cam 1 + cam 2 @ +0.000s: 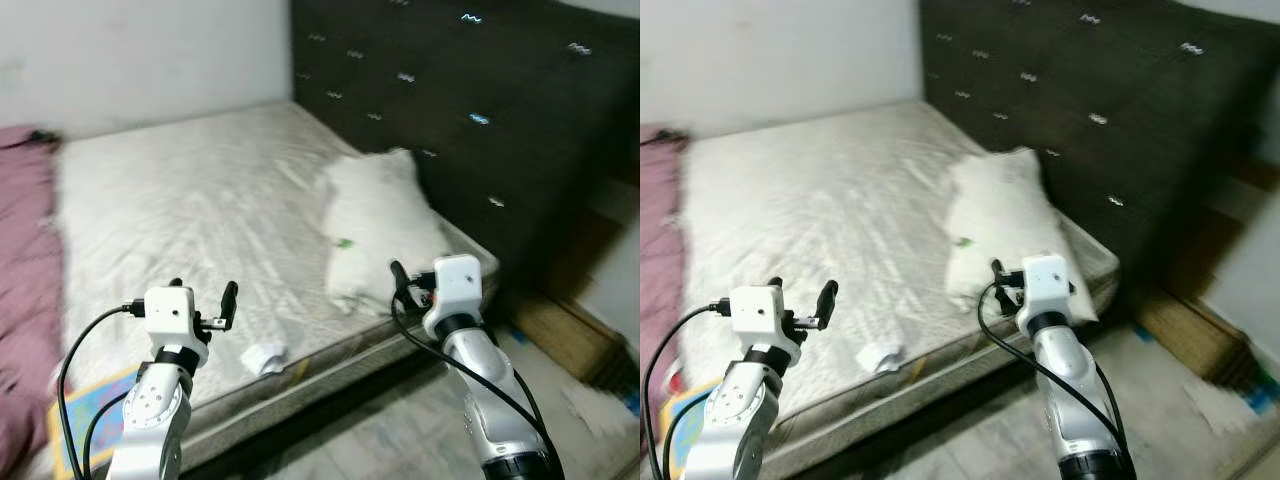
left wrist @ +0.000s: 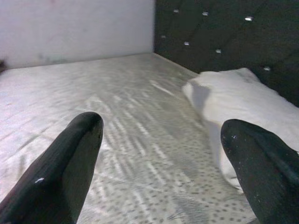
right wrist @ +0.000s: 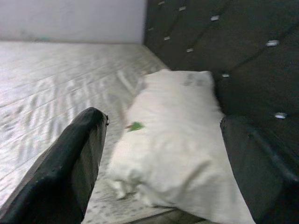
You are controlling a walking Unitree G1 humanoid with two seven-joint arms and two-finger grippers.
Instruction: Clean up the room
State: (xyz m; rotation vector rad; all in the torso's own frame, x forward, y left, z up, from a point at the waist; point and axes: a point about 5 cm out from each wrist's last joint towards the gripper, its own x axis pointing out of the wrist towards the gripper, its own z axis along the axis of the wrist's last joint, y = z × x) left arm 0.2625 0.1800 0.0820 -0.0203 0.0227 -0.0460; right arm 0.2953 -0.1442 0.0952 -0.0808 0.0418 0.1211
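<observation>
pillow [image 1: 378, 225] ahead of right end effector [image 3: 159, 158]; both end effectors spread, empty.

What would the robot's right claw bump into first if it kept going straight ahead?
Probably the white pillow. The right gripper is open and points right at it, with the dark headboard behind. How far off the pillow lies is hard to tell.

Dim, soft indoor light; motion blur throughout, grainy.
</observation>
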